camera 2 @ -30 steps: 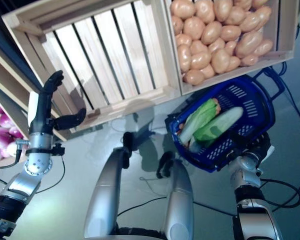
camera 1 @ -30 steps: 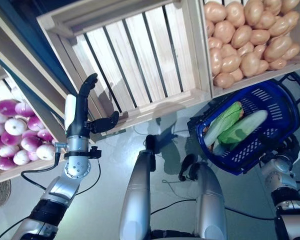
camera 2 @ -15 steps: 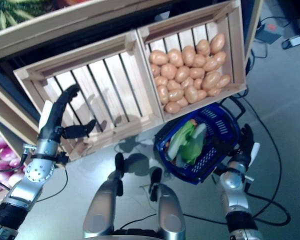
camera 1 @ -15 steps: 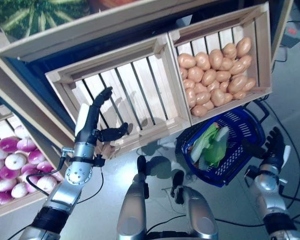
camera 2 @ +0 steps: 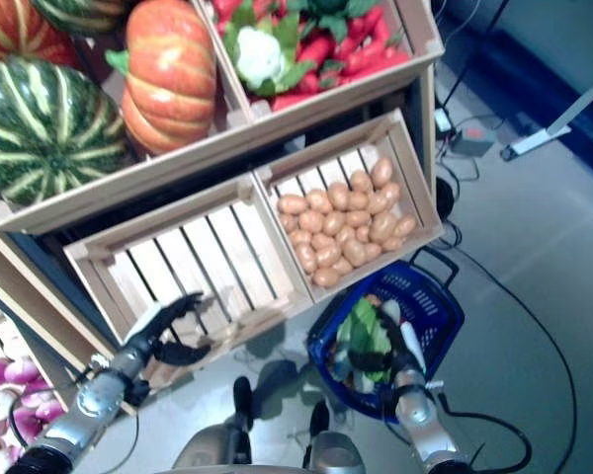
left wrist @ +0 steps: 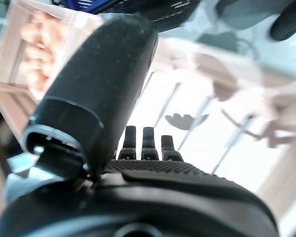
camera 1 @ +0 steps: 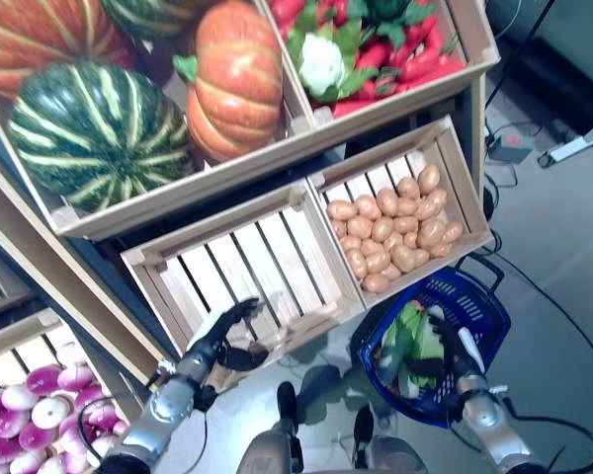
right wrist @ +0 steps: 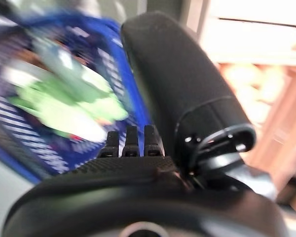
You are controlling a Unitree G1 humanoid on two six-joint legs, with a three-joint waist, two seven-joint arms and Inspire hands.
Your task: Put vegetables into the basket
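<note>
a blue mesh basket (camera 1: 479,326) sits on the floor, holding leafy green vegetables (camera 1: 412,341)

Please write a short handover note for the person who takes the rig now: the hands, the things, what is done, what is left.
Left hand: open, empty, in front of the empty slatted crate.
Right hand: open, over the blue basket, holding nothing.
Done: green vegetables lie in the basket on the floor.
Left: potatoes sit in the crate just above the basket; whether more should go in is your call.
</note>
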